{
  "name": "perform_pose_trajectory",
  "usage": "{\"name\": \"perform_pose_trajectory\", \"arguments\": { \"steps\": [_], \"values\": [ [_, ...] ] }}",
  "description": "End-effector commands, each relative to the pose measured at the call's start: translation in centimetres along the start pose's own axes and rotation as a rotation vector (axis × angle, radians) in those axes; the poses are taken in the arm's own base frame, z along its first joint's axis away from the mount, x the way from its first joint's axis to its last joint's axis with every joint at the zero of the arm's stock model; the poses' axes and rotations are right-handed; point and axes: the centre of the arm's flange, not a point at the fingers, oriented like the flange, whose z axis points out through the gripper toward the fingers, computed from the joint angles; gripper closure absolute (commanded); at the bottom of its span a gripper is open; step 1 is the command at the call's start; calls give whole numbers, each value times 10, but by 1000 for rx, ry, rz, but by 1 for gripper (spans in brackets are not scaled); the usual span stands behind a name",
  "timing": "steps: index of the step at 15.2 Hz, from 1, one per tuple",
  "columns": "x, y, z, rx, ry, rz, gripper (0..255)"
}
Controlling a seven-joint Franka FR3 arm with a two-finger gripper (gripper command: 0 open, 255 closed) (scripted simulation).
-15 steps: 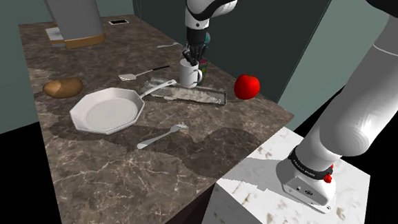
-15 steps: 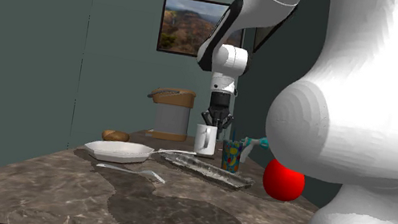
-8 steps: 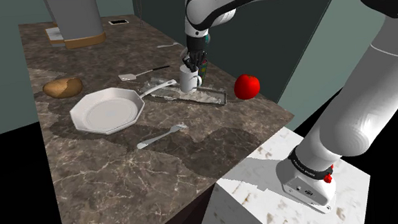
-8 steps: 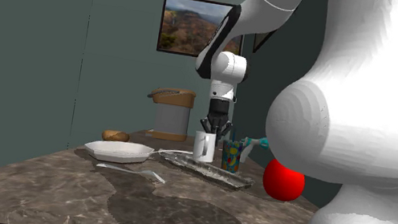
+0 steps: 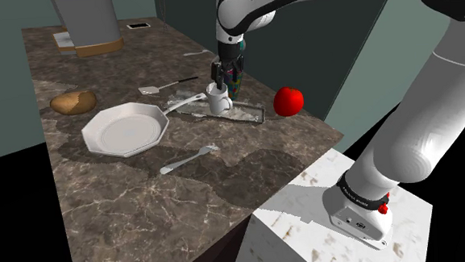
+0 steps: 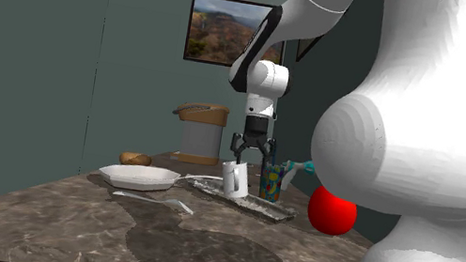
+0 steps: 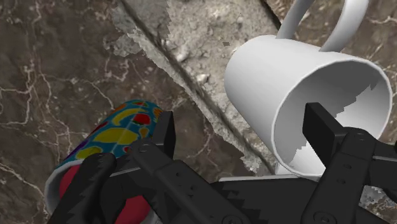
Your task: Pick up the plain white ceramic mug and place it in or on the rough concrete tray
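My fingers (image 6: 253, 150) stand wide apart and grip nothing. The wrist view records one finger (image 7: 321, 130) before the open mouth of the white mug (image 7: 261, 83) and the other (image 7: 167, 130) outside its wall, over a multicoloured cup (image 7: 118, 137). Whether either touches the mug I cannot tell. The same view shows the rough grey tray (image 7: 191, 44) under the mug.

The second exterior view adds the attitude: the mug (image 6: 236, 181) sits on the tray (image 6: 269, 207) directly beneath my fingers, tilted off upright, with the cup (image 6: 272, 182) just beside it.

The shoulder view confirms the mug (image 5: 219, 99) on the tray (image 5: 249, 112) under the fingers (image 5: 225, 73) and supplies the layout. A white pan (image 5: 126, 129) lies near the tray, its handle reaching toward it. A fork (image 5: 190, 159) lies on the bench (image 5: 129, 203) nearer the stand. A brown loaf (image 5: 74, 101) sits beyond the pan, and a red ball (image 5: 288, 101) is by the bench's edge.
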Motion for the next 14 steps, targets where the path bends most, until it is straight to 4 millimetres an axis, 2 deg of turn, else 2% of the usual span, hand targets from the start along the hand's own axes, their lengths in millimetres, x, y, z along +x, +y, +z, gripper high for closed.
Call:
{"name": "perform_pose_trajectory", "arguments": {
  "steps": [1, 2, 6, 14],
  "values": [
    [0, 0, 0, 0, 0, 0, 0],
    [0, 0, 0, 0, 0, 0, 0],
    [0, 0, -50, 0, 0, 0, 0],
    [0, 0, -50, 0, 0, 0, 0]
  ]
}}
